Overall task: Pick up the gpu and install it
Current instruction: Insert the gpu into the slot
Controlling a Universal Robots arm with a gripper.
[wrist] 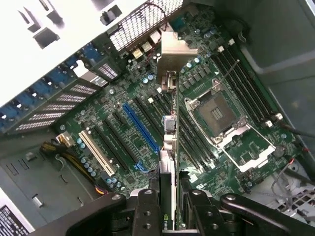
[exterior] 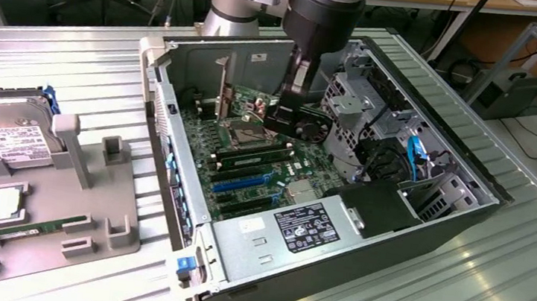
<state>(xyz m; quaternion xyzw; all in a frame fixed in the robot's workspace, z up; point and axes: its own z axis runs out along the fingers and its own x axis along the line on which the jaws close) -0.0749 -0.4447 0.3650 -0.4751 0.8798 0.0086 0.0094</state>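
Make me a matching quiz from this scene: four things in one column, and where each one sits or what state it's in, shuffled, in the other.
Things:
1. gpu
2. hard drive
3. loose RAM stick
4. CPU socket

Places or states:
A. lying flat in a slot of the grey tray
B. open, on the motherboard
C. clamped in the gripper, above the motherboard
D. propped up at the tray's end, white label showing

Pairs: 1-C, 2-D, 3-A, 4-B

Shiny ribbed metal table, silvery metal bracket on gpu
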